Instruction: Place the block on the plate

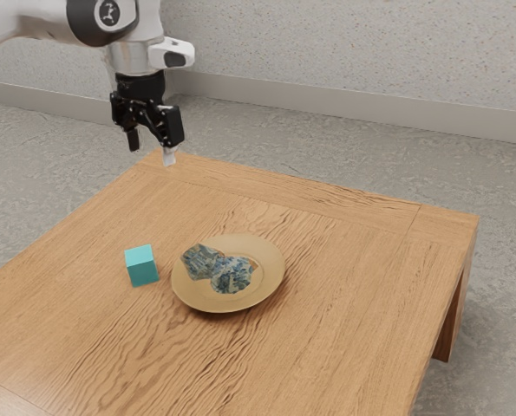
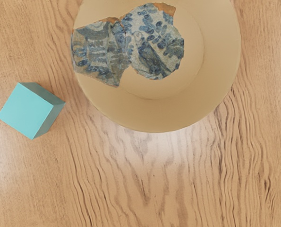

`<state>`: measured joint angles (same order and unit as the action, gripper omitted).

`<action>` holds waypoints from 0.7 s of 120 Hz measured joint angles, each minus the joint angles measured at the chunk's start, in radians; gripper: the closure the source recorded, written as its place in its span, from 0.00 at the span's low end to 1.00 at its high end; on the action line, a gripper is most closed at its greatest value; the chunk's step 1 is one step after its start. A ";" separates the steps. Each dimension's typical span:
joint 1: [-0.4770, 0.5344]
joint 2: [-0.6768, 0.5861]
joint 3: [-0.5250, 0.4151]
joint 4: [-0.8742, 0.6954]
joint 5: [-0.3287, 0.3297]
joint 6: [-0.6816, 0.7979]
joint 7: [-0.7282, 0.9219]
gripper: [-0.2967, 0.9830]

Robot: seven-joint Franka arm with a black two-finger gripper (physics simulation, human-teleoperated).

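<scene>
Upper left, exterior view, gripper [image 1: 152, 152]: fingers spread, empty.
Block [image 1: 143, 273]: left of centre, on table [image 1: 349, 286], beside plate [image 1: 271, 267].
Pick-up: seemingly the step in hand; align above it, then descend.

The arm [image 1: 134, 57] bears a round emblem [image 1: 109, 12]; no lettering can be read.

Exterior oblique, wrist overhead; plate [image 2: 178, 106] shared
</scene>
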<state>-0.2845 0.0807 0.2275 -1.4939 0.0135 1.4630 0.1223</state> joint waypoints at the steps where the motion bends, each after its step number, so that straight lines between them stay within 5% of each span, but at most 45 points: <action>1: 0.004 0.001 0.001 0.000 -0.001 0.003 -0.002 0.23; 36: 0.007 0.008 0.003 -0.008 0.011 0.037 -0.019 0.23; 84: 0.010 0.058 0.131 -0.271 -0.085 0.261 0.357 0.23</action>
<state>-0.2743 0.1383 0.3586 -1.7652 -0.0713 1.7244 0.4792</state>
